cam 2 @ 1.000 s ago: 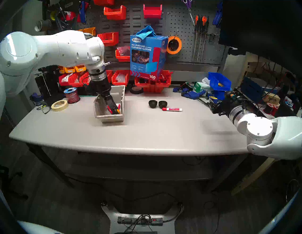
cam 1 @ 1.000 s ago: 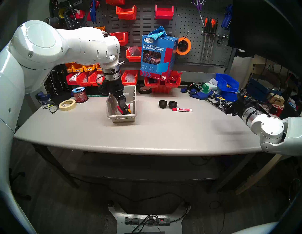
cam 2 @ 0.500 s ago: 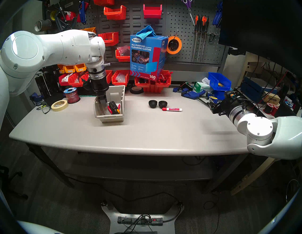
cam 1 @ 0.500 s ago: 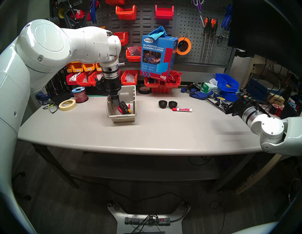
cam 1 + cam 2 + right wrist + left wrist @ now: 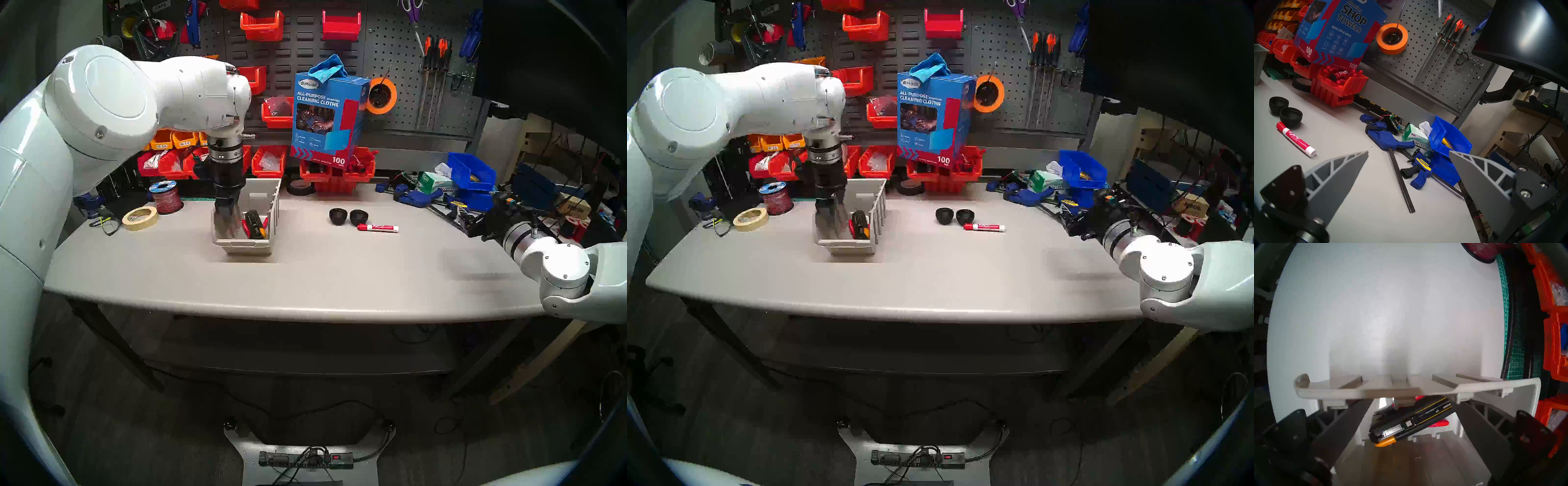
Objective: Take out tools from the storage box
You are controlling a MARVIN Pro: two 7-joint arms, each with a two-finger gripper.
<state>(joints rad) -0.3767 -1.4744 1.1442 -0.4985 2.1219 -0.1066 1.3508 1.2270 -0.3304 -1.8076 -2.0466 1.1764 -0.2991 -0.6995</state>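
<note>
The beige storage box [image 5: 246, 245] stands left of the table's middle. My left gripper [image 5: 225, 225] is open and empty inside it, against its left wall. The left wrist view shows that wall's rim [image 5: 1330, 392] across the fingertips. The long black tool with yellow marks [image 5: 255, 224] lies in the box to the right of the gripper, between the fingers in the wrist view [image 5: 1412, 422]. The slim red-handled tool [image 5: 1439, 423] lies under it. Two black cups [image 5: 338, 216] [image 5: 358, 217] and the Expo marker [image 5: 377, 228] lie on the table. My right gripper [image 5: 1408, 152] is open and empty at the far right.
A masking tape roll [image 5: 140, 218], a wire spool [image 5: 165, 197] and safety glasses [image 5: 107, 224] lie left of the box. Blue clamps [image 5: 417, 197], a tissue box and blue bins [image 5: 471, 171] crowd the back right. Red bins and a cleaning-cloth carton [image 5: 327, 118] line the back.
My left gripper has moved left, off the tools to the box's left wall, and its wrist has come upright. The box has slid and turned a little left. The right arm has not moved.
</note>
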